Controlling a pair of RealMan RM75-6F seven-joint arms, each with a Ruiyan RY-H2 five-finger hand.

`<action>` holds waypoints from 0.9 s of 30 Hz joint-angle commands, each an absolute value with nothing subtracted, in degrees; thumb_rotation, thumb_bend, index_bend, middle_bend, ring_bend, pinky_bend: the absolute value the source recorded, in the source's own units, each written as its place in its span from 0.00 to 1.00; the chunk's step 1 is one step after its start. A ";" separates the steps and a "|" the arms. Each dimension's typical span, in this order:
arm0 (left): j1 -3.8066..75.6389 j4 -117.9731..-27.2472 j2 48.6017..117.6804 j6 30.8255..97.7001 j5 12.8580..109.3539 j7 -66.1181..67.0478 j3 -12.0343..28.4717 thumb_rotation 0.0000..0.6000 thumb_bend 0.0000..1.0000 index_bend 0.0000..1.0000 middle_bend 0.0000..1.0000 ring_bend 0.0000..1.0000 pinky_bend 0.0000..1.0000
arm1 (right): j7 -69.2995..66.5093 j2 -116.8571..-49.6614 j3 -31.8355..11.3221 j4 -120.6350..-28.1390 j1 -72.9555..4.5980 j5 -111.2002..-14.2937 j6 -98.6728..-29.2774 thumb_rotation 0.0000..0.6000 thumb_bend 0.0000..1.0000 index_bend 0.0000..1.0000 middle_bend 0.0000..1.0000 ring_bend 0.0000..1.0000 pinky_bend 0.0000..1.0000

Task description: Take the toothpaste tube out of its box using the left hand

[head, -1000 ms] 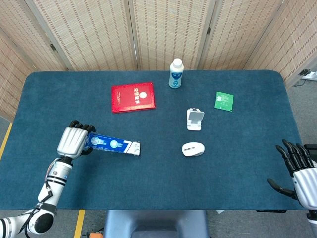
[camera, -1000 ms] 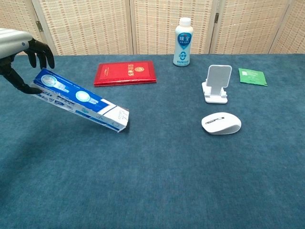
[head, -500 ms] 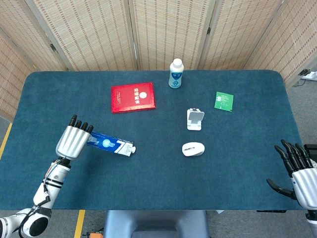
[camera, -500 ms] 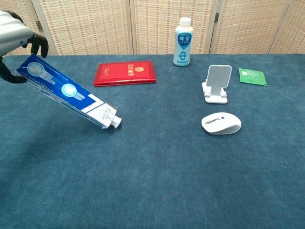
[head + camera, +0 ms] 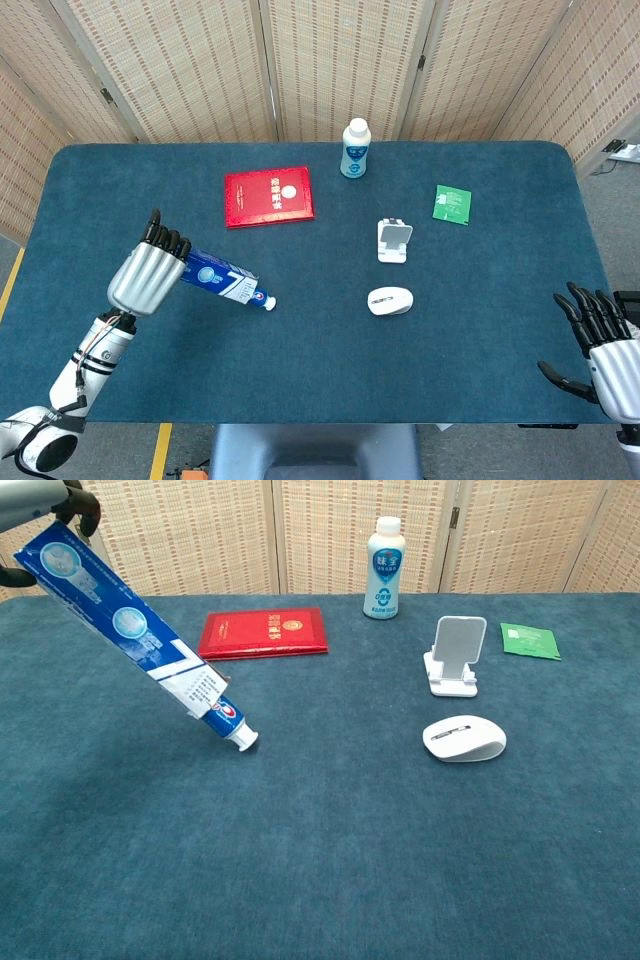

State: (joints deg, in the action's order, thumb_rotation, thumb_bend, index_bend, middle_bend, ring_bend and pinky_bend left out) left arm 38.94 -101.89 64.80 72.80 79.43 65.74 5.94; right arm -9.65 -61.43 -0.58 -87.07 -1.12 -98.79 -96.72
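Blue table: box tilted steeply in left hand, fingers clasping; toothpaste tube partly out, cap down. Right hand idle, splayed.

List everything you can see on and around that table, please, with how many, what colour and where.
Table: one, dark blue cloth top, fills the scene.
Toothpaste box: one, blue and white, tilted steeply at the left, open end down.
Toothpaste tube: one, cap end poking out of the box's lower end, near the cloth.
Booklet: one, red, flat, back left of centre.
Bottle: one, white and light blue, upright at the back.
Phone stand: one, white, right of centre.
Mouse: one, white, in front of the stand.
Packet: one, green, flat, back right.
Screens: woven, beige, behind the table.
Left hand: holds the box's upper end.
Right hand: fingers spread, holds nothing, front right edge.
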 commanded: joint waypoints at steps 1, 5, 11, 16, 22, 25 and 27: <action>39.78 -100.68 62.69 71.54 83.24 66.01 4.87 1.00 0.25 0.39 0.57 0.40 0.21 | -9.59 -61.44 -0.49 -87.09 -1.05 -98.91 -96.81 1.00 0.23 0.00 0.00 0.00 0.00; 40.38 -99.47 60.48 70.72 86.74 63.28 4.73 1.00 0.25 0.38 0.57 0.40 0.21 | -9.47 -61.48 -0.49 -87.11 -1.02 -98.87 -96.84 1.00 0.23 0.00 0.00 0.00 0.00; 40.80 -99.75 58.08 70.79 88.22 57.83 6.57 1.00 0.25 0.38 0.57 0.40 0.21 | -8.60 -61.60 -0.43 -87.41 -1.37 -98.79 -95.96 1.00 0.23 0.00 0.00 0.00 0.00; 42.16 -100.66 55.85 69.63 87.93 54.76 9.01 1.00 0.25 0.38 0.57 0.40 0.21 | -7.90 -61.66 -0.30 -87.74 -1.59 -98.92 -95.44 1.00 0.23 0.00 0.00 0.00 0.00; 43.14 -98.74 53.50 69.96 89.72 51.23 11.17 1.00 0.25 0.39 0.57 0.41 0.21 | -8.36 -61.46 -0.28 -87.71 -1.64 -98.68 -95.27 1.00 0.23 0.00 0.00 0.00 0.00; 43.20 -97.85 52.51 70.43 90.98 51.09 11.67 1.00 0.25 0.39 0.57 0.41 0.21 | -8.40 -61.40 -0.25 -87.71 -1.58 -98.75 -95.43 1.00 0.23 0.00 0.00 0.00 0.00; 43.34 -96.85 51.81 70.74 92.69 50.64 11.74 1.00 0.25 0.40 0.57 0.41 0.21 | -8.36 -61.40 -0.24 -87.71 -1.45 -98.74 -95.63 1.00 0.23 0.00 0.00 0.00 0.00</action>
State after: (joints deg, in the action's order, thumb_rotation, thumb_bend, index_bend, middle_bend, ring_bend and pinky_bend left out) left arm 43.22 -97.53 52.30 70.47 91.83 50.97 11.59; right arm -8.37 -61.40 -0.24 -87.71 -1.46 -98.74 -95.63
